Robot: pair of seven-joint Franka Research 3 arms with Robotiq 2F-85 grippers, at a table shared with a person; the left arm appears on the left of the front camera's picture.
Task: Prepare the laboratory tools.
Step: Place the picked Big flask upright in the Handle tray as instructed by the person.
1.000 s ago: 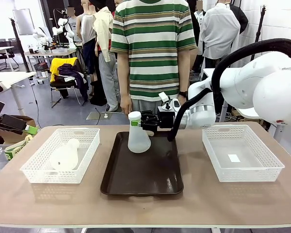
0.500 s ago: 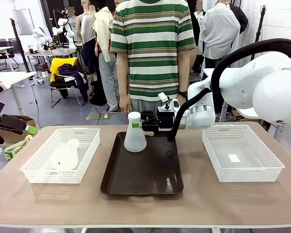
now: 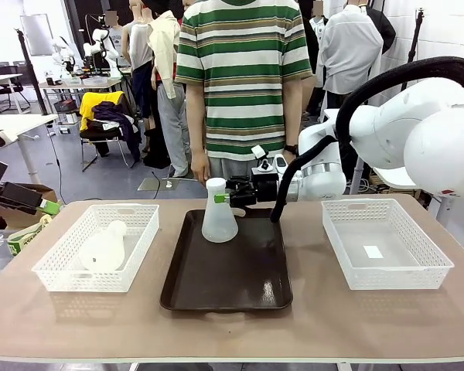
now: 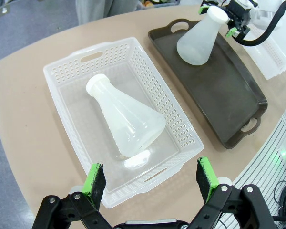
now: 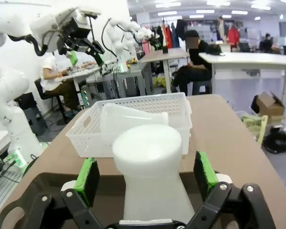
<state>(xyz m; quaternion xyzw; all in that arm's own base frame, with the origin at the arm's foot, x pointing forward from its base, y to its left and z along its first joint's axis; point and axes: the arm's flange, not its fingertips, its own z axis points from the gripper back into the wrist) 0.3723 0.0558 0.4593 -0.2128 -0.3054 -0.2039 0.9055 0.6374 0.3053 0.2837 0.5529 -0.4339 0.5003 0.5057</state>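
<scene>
- Hovering above the left basket (image 4: pixel 62 71), the left hand (image 4: pixel 150 177) has its fingers spread wide, and one flask (image 4: pixel 126 121) lies on its side in that basket.
- Mid-surface (image 3: pixel 371 325), a second flask (image 3: pixel 219 220) stands upright at the dark tray's (image 3: pixel 224 286) far end.
- The right hand (image 3: pixel 223 198) brackets that flask's neck, fingers parted, pads clear of it.
- A person in a striped shirt (image 3: pixel 243 77) stands behind.
</scene>
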